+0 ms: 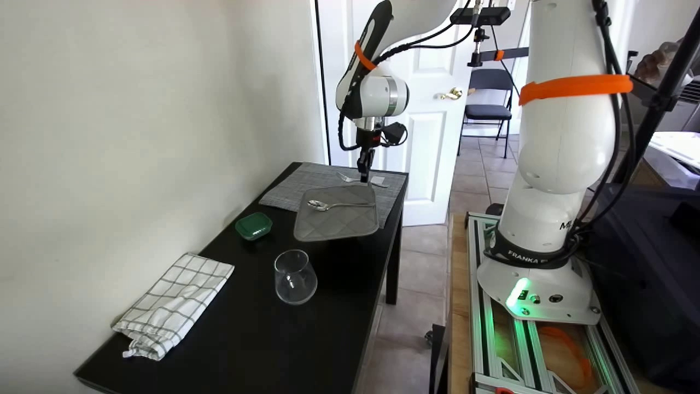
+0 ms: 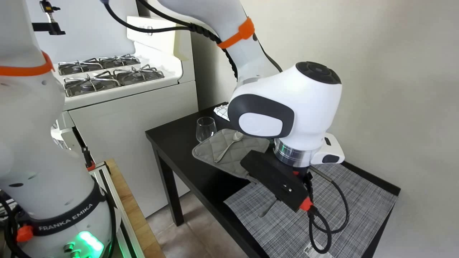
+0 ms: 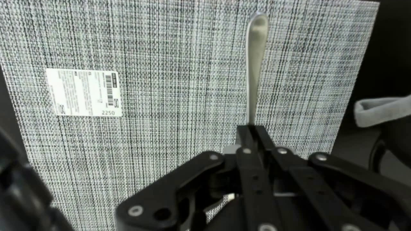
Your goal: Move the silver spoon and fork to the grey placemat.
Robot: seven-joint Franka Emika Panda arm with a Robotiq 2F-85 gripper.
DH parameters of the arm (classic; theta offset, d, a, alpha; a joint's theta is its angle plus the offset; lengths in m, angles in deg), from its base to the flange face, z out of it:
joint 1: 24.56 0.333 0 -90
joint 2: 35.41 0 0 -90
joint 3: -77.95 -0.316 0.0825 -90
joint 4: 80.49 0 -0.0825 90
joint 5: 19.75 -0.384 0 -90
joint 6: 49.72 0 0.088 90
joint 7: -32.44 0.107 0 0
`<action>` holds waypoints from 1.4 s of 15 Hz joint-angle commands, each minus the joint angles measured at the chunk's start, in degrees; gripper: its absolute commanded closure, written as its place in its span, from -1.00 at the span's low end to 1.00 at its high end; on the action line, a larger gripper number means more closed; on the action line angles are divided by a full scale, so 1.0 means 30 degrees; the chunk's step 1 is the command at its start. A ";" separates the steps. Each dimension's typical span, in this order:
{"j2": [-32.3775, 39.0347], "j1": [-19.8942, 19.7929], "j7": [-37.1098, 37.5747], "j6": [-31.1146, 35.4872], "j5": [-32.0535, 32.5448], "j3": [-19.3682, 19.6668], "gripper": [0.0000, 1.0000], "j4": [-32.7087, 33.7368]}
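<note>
The grey placemat (image 1: 290, 189) lies flat at the far end of the black table; it also shows in an exterior view (image 2: 353, 200) and the wrist view (image 3: 179, 80). My gripper (image 3: 251, 128) is over the placemat, its fingers shut on the fork (image 3: 256, 51). The fork's handle points up the wrist view; its tines show in an exterior view (image 1: 344, 177). I cannot tell whether the fork touches the placemat. The silver spoon (image 1: 328, 206) lies on a quilted grey pad, also in an exterior view (image 2: 229, 147), apart from my gripper.
The quilted pad (image 1: 333, 227) is beside the placemat and overlaps its edge in view. A clear glass (image 1: 295, 279), a green dish (image 1: 254, 226) and a checked cloth (image 1: 180, 298) stand or lie along the table. A wall borders the table's long side.
</note>
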 commanded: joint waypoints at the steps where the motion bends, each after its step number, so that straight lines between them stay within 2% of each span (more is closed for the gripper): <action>1: 0.1869 -0.1395 -0.0977 0.0205 -0.0865 -0.1201 0.97 0.1265; 11: 0.4577 -0.3629 -0.0627 0.0215 -0.0553 -0.2982 0.97 0.3364; 12: 0.4731 -0.3774 -0.0586 0.0183 -0.0563 -0.3114 0.37 0.3475; 13: 0.4812 -0.3903 -0.0578 0.0150 -0.0607 -0.3260 0.35 0.3576; 14: 0.4739 -0.3957 -0.0501 0.0079 -0.0538 -0.3359 0.24 0.3602; 17: 0.3686 -0.3717 -0.0044 -0.0231 -0.0179 -0.3422 -0.22 0.3244; 21: 0.0706 -0.2330 0.1747 -0.0944 0.1297 -0.2731 -0.80 0.1987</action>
